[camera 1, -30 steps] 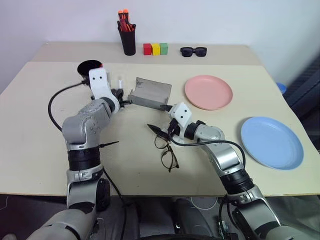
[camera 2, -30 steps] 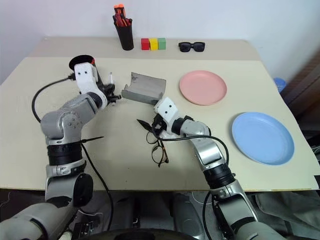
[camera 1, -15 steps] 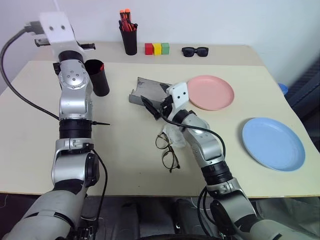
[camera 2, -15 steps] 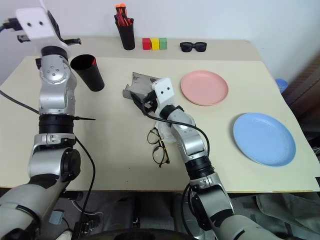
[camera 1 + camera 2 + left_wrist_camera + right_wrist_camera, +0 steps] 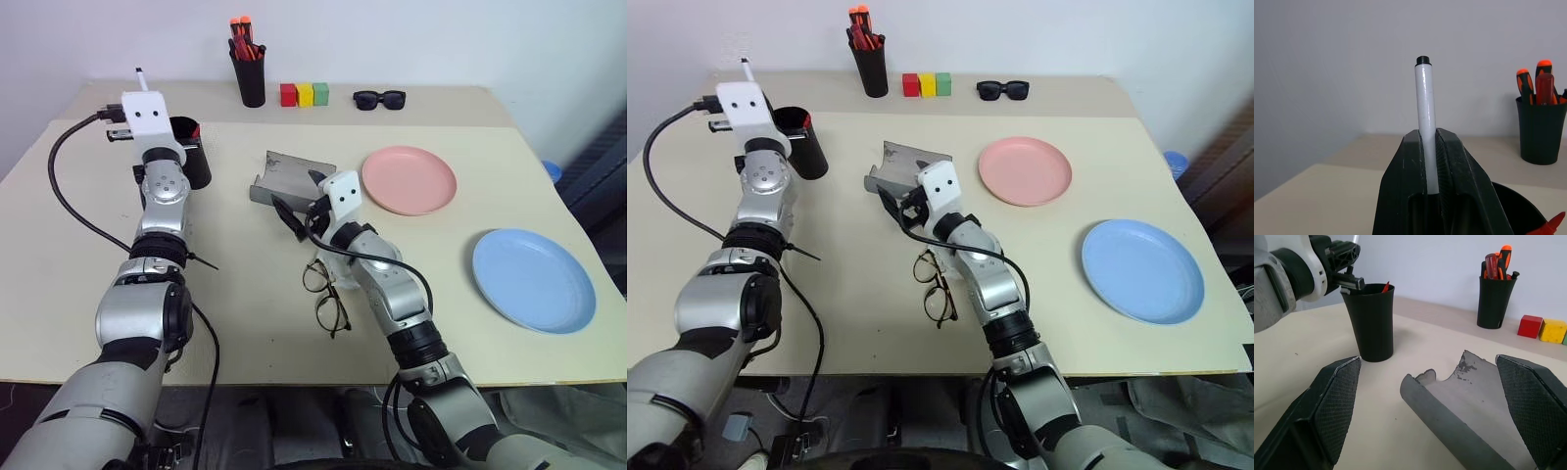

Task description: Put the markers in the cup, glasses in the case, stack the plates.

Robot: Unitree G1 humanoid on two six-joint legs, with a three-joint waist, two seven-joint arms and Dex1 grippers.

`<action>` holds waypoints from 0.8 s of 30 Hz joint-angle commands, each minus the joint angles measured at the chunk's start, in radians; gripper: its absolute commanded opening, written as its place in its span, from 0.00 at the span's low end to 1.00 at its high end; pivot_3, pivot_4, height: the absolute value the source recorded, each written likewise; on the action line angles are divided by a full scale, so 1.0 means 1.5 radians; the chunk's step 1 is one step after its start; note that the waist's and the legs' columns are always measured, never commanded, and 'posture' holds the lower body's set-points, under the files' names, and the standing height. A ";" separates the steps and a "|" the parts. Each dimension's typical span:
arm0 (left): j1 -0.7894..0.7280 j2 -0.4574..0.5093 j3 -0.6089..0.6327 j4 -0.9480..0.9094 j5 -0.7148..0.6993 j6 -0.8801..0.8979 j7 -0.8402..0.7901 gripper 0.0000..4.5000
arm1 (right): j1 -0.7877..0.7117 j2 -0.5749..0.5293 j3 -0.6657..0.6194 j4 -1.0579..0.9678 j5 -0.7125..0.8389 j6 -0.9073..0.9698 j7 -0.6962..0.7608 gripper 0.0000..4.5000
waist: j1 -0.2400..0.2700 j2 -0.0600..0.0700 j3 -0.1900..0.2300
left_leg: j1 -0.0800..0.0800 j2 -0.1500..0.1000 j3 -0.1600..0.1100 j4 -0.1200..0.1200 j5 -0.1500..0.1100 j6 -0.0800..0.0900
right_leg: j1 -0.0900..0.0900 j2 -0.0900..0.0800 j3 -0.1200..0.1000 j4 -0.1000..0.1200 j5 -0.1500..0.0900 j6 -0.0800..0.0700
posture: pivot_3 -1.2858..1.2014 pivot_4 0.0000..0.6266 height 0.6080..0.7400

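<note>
White marker (image 5: pixel 1425 112): clamped upright in left gripper (image 5: pixel 1431 139) jaws, above black cup (image 5: pixel 189 152).
Right gripper (image 5: pixel 1430 396): jaws spread wide, before grey case (image 5: pixel 294 180).

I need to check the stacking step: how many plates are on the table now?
2. The pink plate lies beyond the open case, toward the robot's right. The blue plate lies apart from it, nearer the table's right edge. They are not stacked, and no others are seen.

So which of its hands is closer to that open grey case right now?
The right hand. It hovers open just at the grey case's near edge, facing into it. The left hand is off beside the black cup, gripping a white marker.
</note>
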 commanded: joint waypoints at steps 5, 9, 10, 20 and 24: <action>-0.034 0.003 0.012 0.010 -0.020 -0.017 0.009 0.45 | 0.004 0.005 0.004 -0.039 0.001 -0.005 -0.004 1.00 | 0.000 0.000 0.000 | 0.000 0.000 0.000 0.000 0.000 0.000 | 0.000 0.000 0.000 0.000 0.000 0.000 | 0.52 0.24 1.00; -0.032 0.005 0.011 0.012 -0.023 -0.020 0.012 0.45 | 0.006 0.005 0.006 -0.040 0.002 -0.004 -0.004 1.00 | 0.000 0.000 0.000 | 0.000 0.000 0.000 0.000 0.000 0.000 | 0.000 0.000 0.000 0.000 0.000 0.000 | 0.52 0.24 1.00; -0.030 0.006 0.011 0.009 -0.024 -0.023 0.015 0.45 | 0.006 0.004 0.007 -0.043 0.002 -0.002 -0.004 1.00 | 0.000 0.000 0.000 | 0.000 0.000 0.000 0.000 0.000 0.000 | 0.000 0.000 0.000 0.000 0.000 0.000 | 0.52 0.24 1.00; 0.053 0.000 -0.041 -0.265 -0.172 0.075 -0.409 0.45 | 0.004 -0.132 -0.039 -0.122 0.036 0.127 0.078 1.00 | 0.003 0.000 0.000 | 0.000 0.000 0.001 0.000 0.000 0.000 | 0.000 0.000 0.000 -0.001 0.000 0.000 | 0.52 0.24 1.00; 0.101 0.037 -0.097 -0.367 -0.163 0.237 -0.516 0.74 | 0.029 -0.217 -0.061 -0.173 0.052 0.161 0.124 1.00 | -0.001 0.000 0.000 | 0.000 0.000 0.000 -0.001 0.000 0.000 | 0.000 0.000 0.000 0.000 0.000 0.000 | 0.52 0.24 1.00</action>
